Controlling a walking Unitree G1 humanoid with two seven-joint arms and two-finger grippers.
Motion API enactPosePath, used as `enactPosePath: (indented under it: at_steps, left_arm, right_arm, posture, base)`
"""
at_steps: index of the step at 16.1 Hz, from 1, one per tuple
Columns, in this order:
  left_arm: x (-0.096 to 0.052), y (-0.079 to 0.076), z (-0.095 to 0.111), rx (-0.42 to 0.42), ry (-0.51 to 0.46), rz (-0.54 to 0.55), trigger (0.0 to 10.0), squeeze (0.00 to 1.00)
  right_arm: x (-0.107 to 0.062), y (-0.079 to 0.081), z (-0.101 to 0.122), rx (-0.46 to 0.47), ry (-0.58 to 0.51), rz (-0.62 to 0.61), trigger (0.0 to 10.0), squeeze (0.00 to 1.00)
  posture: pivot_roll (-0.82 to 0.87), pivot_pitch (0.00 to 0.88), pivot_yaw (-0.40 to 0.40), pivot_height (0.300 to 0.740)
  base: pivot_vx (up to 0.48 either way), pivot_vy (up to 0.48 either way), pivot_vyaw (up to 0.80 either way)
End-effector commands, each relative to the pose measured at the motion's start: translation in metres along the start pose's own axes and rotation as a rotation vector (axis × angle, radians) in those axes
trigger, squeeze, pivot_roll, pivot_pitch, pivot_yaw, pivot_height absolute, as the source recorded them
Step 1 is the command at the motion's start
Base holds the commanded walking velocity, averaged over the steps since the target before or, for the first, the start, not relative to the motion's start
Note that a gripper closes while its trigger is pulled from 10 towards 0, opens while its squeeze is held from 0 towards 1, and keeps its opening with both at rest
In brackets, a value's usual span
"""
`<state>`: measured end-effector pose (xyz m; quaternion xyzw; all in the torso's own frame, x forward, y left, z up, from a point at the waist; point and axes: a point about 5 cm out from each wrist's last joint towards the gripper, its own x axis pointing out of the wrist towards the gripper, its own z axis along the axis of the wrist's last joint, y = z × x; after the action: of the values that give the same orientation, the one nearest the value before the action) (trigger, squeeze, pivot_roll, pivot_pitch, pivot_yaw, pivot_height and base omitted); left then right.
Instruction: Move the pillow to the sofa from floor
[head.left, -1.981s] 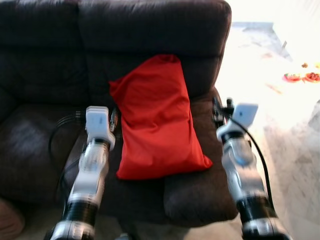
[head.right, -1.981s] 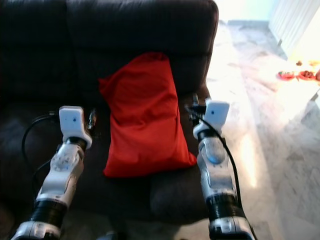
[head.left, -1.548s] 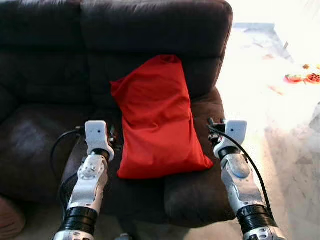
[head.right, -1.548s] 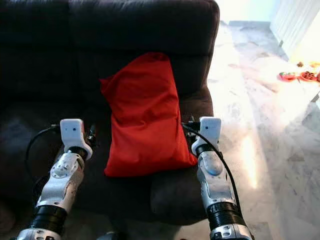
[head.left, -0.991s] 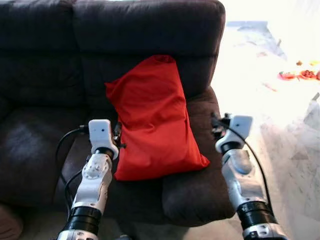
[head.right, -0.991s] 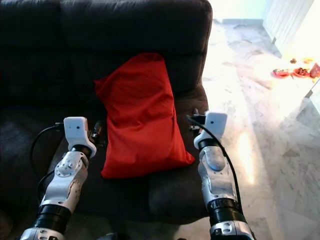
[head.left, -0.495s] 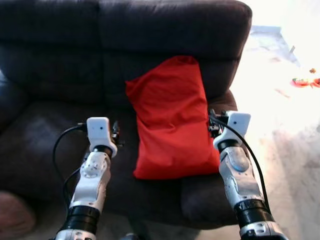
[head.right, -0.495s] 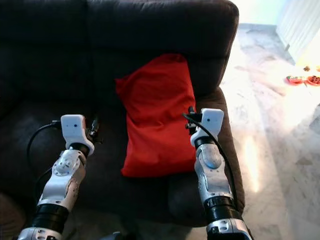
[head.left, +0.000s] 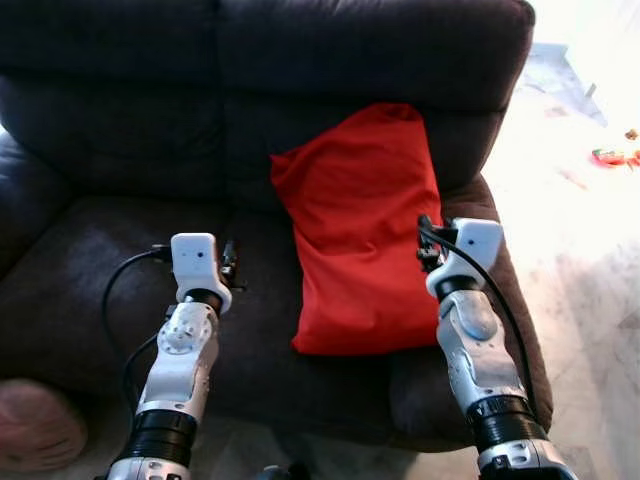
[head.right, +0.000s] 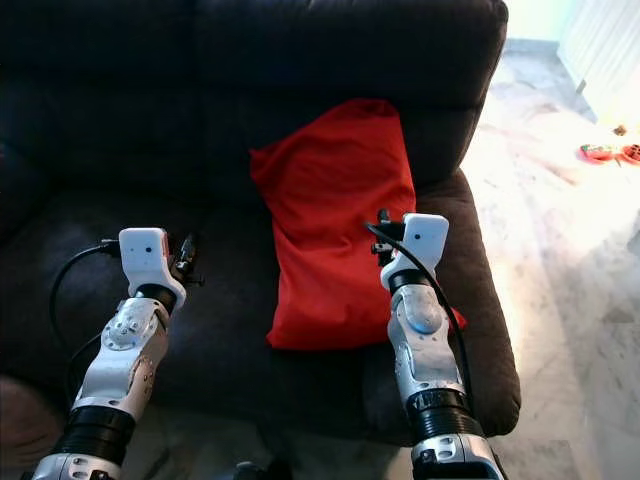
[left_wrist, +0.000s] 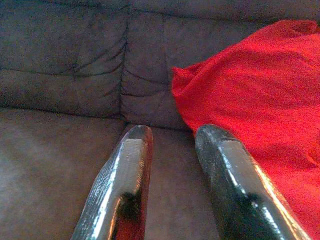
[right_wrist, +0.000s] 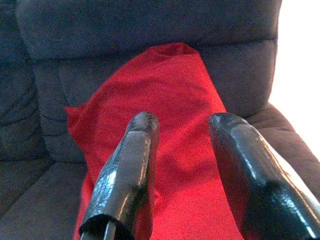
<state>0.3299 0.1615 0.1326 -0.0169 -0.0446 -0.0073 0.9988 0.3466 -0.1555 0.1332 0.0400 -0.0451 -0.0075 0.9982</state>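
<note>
Pale marble floor (head.right: 590, 280) runs along the right side, brightly lit and washed out toward the far end. Small red and orange items (head.left: 610, 156) lie on it at the far right, too blurred to identify. At the near left corner, a rounded pinkish-brown object (head.left: 35, 425) sits low.

Head views downward, wrist views near sofa (head.left: 120, 120)

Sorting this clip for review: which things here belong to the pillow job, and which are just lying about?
Job:
red pillow, leaning against the backrest
dark sofa
left claw, open
right claw, open

Lying about:
red items on the marble floor
brown rounded thing
</note>
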Motion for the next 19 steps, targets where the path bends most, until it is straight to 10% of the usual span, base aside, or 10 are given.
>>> enactPosePath:
  at_steps: [1,19]
  left_arm:
    - [0.002,-0.005,0.005,0.008,-0.015,-0.016,10.0,0.00]
    - [0.006,-0.010,0.013,0.007,-0.034,-0.037,10.0,0.00]
  right_arm:
    - [0.000,-0.005,0.003,0.007,-0.003,-0.019,10.0,0.00]
    - [-0.001,0.008,0.003,-0.017,-0.017,0.028,10.0,0.00]
  posture:
    - [0.08,0.163,0.021,0.728]
    - [0.09,0.150,0.030,0.728]
  base:
    - [0.000,0.289,0.00]
    - [0.000,0.290,0.04]
